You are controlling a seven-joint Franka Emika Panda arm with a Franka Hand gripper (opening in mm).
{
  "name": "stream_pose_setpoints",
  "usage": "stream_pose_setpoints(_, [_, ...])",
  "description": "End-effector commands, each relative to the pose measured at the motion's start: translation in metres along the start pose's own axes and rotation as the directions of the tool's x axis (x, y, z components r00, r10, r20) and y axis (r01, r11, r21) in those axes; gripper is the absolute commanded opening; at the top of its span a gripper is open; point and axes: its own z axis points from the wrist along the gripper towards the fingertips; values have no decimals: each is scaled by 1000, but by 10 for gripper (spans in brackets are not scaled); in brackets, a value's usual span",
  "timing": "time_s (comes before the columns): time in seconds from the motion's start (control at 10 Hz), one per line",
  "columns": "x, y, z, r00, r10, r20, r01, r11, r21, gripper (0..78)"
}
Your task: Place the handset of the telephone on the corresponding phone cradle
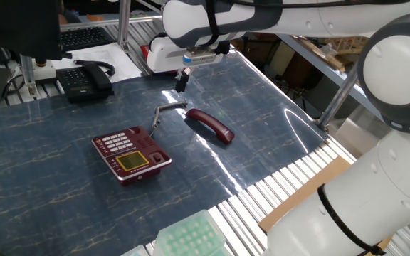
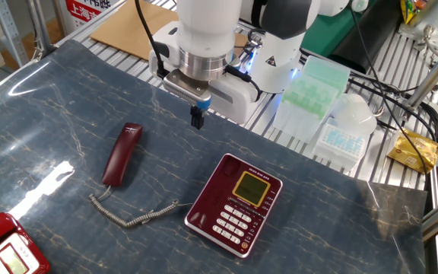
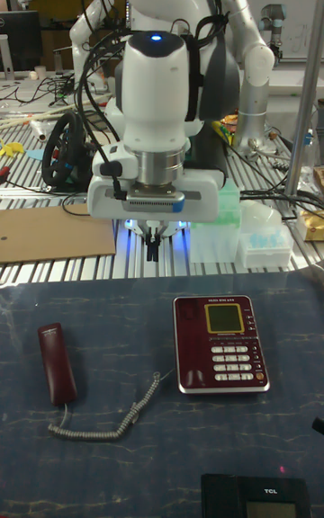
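On the dark marbled worktop (image 2: pixel 44 106), seen from the other fixed view, the glossy maroon handset (image 2: pixel 122 154) lies flat at left, its coiled grey cord (image 2: pixel 128 217) trailing right to the squarish maroon telephone (image 2: pixel 235 202) (cradle empty). The gripper (image 2: pixel 198 116) hovers between them, fingers nearly together, holding nothing. The approach is in hand; next it must open, move left and descend.

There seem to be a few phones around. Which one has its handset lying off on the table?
The dark red telephone: its handset lies apart on the table, joined only by the cord. The black phone has its handset resting on its base.
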Motion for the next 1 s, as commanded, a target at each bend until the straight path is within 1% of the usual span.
stream_pose_setpoints(0.1, [0, 0, 0, 1000, 20, 2, -20, 999, 27, 0])
stream_pose_setpoints(0.2, [-1, -1, 0, 1000, 20, -1, -20, 1000, 23, 0])
stream_pose_setpoints(0.4, [-4, -5, 2, 1000, 21, -2, -21, 1000, 2, 0])
stream_pose_setpoints(0.5, [-7, -9, 3, 1000, 13, 1, -13, 1000, -3, 0])
stream_pose_setpoints(0.6, [-11, -14, 4, 1000, -2, 1, 2, 1000, -15, 0])
stream_pose_setpoints(1.0, [-23, -28, 7, 999, -47, 4, 47, 999, -18, 0])
